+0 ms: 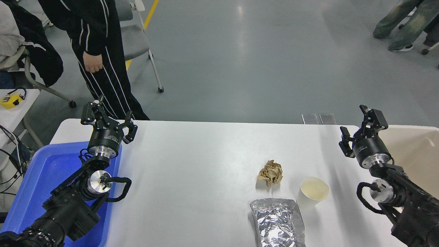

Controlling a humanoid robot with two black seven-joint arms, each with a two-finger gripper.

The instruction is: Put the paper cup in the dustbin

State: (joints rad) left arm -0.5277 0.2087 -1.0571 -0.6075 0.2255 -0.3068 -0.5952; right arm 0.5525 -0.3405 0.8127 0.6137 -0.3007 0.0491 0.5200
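Observation:
The paper cup, white with a cream inside, stands upright on the white table at the front right. The beige dustbin shows at the table's right edge, partly behind my right arm. My right gripper is open and empty, held above the table's far right, well beyond the cup and beside the bin's near rim. My left gripper is open and empty, parked at the left over the blue tray's far corner.
A crumpled brown paper ball lies left of the cup. A silver foil bag lies at the front edge, touching or just short of the cup. A blue tray sits under my left arm. A person stands at the far left.

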